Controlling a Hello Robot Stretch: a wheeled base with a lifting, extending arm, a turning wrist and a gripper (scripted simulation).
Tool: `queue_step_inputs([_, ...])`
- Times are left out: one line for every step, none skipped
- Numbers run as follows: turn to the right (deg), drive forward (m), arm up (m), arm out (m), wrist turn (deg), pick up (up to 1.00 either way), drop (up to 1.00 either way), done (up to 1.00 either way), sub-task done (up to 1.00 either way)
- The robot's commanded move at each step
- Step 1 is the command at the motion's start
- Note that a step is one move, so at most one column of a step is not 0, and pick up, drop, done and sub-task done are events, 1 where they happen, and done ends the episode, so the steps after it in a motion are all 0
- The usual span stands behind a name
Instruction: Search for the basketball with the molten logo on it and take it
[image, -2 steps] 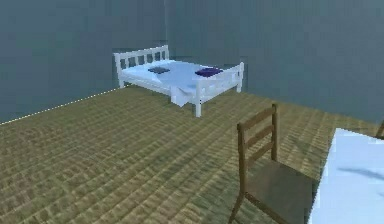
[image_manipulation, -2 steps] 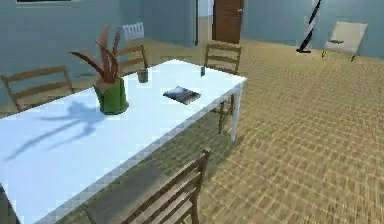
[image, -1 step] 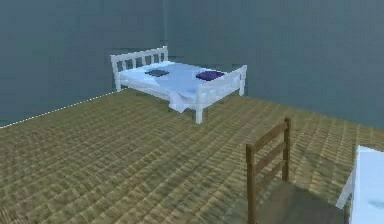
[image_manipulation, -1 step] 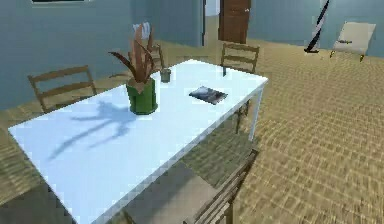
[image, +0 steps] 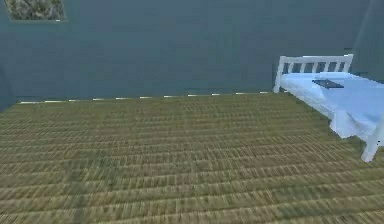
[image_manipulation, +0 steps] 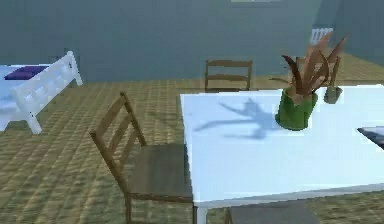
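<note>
This was a room in a home, part bedroom and part dining area. A white-framed bed (image: 355, 100) stood by a teal wall (image: 170, 45) with a framed picture (image: 33, 9). A wooden chair (image_manipulation: 155, 170) sat at a white surface (image_manipulation: 260, 150) carrying a potted plant (image_manipulation: 297, 105).

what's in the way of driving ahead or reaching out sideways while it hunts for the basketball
Ahead, nothing visible: bare floor runs to the wall, with the bed off at the forward view's right. On the arm side, a wooden chair and a white table bearing a potted plant stand close by.
</note>
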Motion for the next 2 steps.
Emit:
queue_step_inputs([-30.0, 0.00, 0.00, 0.00, 0.0, 0.00, 0.00, 0.00, 0.00])
queue_step_inputs([0.0, 0.15, 0.00, 0.00, 0.0, 0.00, 0.00, 0.00, 0.00])
